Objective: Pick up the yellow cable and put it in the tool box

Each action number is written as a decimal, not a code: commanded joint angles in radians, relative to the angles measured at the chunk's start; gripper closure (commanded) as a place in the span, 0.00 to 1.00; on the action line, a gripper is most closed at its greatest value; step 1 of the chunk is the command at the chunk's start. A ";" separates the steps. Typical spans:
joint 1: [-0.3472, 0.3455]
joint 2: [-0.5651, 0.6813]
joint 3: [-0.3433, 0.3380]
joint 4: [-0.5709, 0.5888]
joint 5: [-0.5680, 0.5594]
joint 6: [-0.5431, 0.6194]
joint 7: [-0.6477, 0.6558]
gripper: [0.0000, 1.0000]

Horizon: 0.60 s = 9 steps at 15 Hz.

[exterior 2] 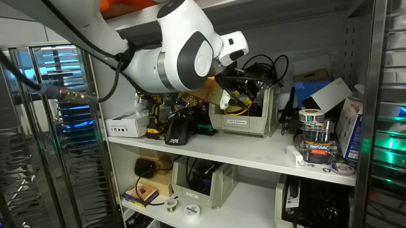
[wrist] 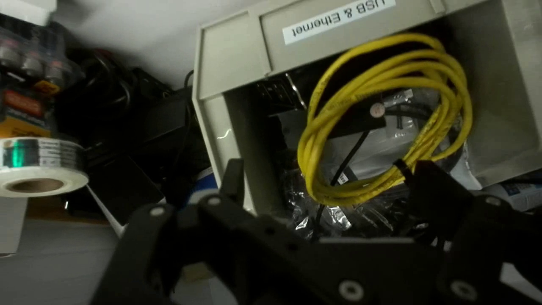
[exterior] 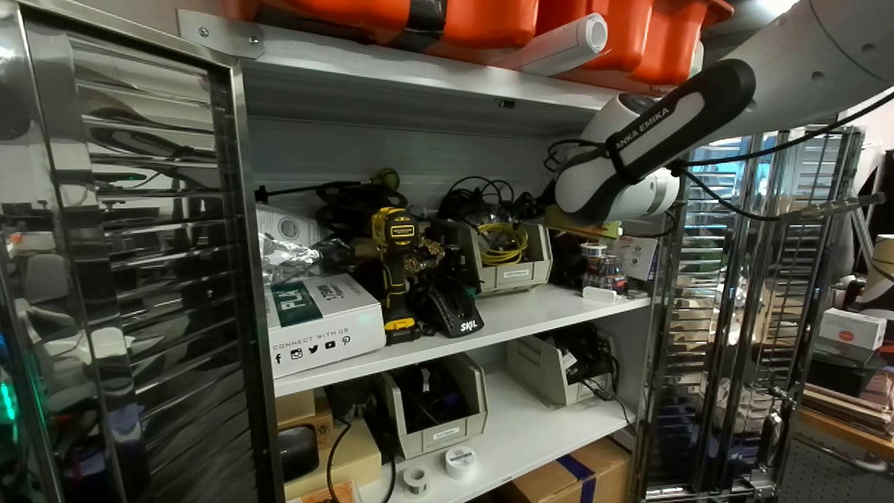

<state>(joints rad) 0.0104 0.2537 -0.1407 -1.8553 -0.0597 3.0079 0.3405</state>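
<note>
Shelf unit (exterior 2: pixel 258 153) ran to at least 2 levels, both below the jaws. 1 robot arm (exterior 2: pixel 180 24) hung over the upper level, jaws at its end. Orange bins (exterior: pixel 482 24) sat above the jaws, partly cut off, count unclear. 3 grey bins (exterior 2: pixel 259 122) showed in both exterior views: 1 labelled "USB & Ethernet" under the jaws, 2 on the lower level, well below them. 1 white carton (exterior: pixel 325 328) and 1 drill (exterior: pixel 395 241) stood on the upper level, off to one side of the jaws. 1 pair of jaws, spread wide, held nothing. 1 yellow cable (wrist: pixel 311 146), coiled, 1 black tie (wrist: pixel 401 166) on it, lay inside the labelled bin; in the wrist view most of the coil showed between the fingertips (wrist: pixel 233 178), one tip just beside the tie, contact couldn't be told. Battery packs (exterior 2: pixel 317 144) stood across the jaws from the drill, 1 tape roll (exterior 2: pixel 311 117) on top. 2 small rolls (exterior 2: pixel 192 211) sat well below the jaws.
</note>
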 commanded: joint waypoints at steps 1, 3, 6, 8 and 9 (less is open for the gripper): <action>-0.027 -0.129 0.042 -0.223 0.013 0.127 -0.092 0.00; -0.026 -0.175 0.061 -0.326 0.047 0.192 -0.150 0.00; -0.017 -0.259 0.078 -0.462 0.049 0.256 -0.196 0.00; -0.018 -0.345 0.085 -0.533 0.044 0.194 -0.220 0.00; -0.018 -0.390 0.089 -0.562 0.044 0.153 -0.228 0.00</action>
<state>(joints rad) 0.0004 0.0301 -0.0710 -2.2912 -0.0331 3.2333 0.1692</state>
